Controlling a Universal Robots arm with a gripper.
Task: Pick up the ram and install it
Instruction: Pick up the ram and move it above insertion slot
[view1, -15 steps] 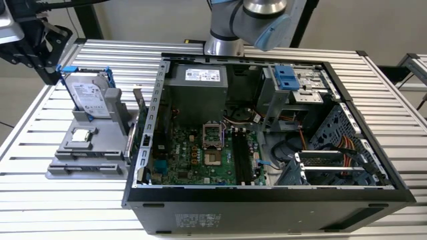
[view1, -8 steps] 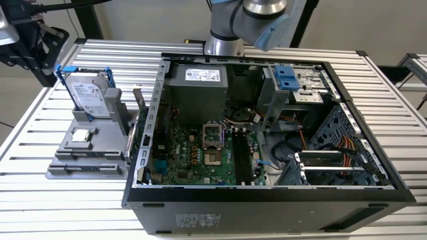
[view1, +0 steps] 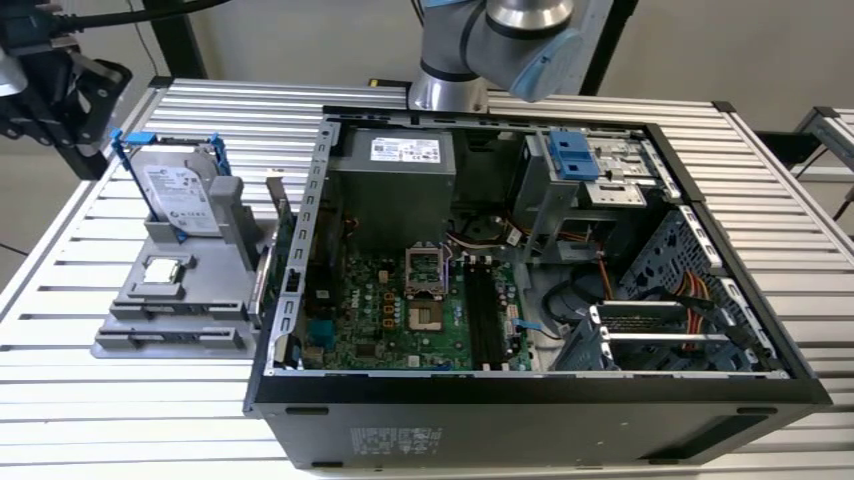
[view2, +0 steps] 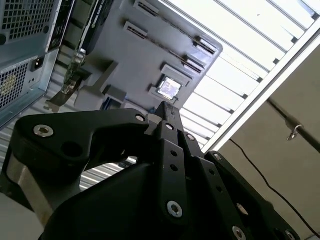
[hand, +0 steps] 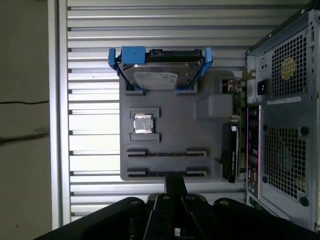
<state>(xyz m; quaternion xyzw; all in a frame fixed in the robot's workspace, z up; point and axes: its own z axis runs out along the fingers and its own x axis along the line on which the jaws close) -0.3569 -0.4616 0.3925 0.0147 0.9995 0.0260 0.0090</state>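
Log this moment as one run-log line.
black gripper: shut, holding nothing | over: grey plastic parts tray | tray holds: blue-framed silver hard drive, square silver chip

Soft, even light is washing the ribbed silver metal tabletop (view1: 80, 420) in the exterior view; the open black computer case (view1: 534, 420) is holding shadow inside. In the second wrist view the tabletop is glaring white, the black gripper (view2: 167, 109) showing dark against it.
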